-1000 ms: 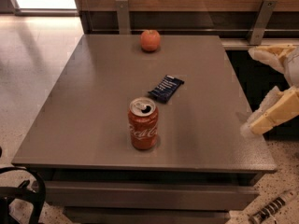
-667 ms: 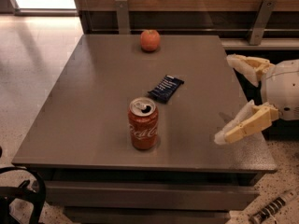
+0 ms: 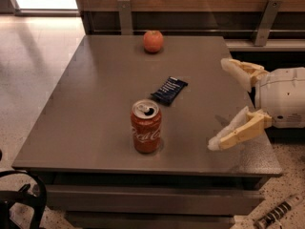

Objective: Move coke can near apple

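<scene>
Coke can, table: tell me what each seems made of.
Coke can: likely aluminium, glossy red printed wall, bare silver top with opening. Table: smooth grey top with soft sheen, perhaps laminate or coated metal. The open gripper hovers over the table's right side.

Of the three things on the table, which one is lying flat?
The dark blue snack packet, lying between the upright coke can and the round apple. The open claw hangs over the right edge of the table.
</scene>
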Robot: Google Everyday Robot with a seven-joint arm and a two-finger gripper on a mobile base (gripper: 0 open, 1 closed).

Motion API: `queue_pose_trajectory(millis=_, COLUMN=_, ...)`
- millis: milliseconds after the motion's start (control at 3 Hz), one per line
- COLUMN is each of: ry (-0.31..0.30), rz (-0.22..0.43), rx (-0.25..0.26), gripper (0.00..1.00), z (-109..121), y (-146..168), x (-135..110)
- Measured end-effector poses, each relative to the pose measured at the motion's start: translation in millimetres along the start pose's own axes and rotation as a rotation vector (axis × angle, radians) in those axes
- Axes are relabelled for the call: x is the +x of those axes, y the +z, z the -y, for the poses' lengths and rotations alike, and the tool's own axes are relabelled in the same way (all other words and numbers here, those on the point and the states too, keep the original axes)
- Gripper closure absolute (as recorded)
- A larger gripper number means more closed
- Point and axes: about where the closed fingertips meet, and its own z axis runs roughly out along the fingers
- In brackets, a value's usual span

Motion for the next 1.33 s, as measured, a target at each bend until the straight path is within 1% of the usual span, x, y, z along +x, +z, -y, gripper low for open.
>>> queue_pose_trajectory(millis=333, ry=-0.001, rz=-0.003, rx=-0.001, gripper=0.00, z=0, y=0, x=0)
queue_pose_trajectory(millis=667, ry=0.038, rz=0.056, rx=-0.028, gripper=0.00, z=-4, y=25, x=10)
queue_pose_trajectory(millis=1000, ry=0.108, rz=0.165, rx=-0.060, gripper=0.00, z=-12, y=63, x=23)
queue_pose_trajectory(millis=1333, ry=0.136, rz=0.222, rx=-0.074, gripper=0.00, z=-16, y=78, x=27)
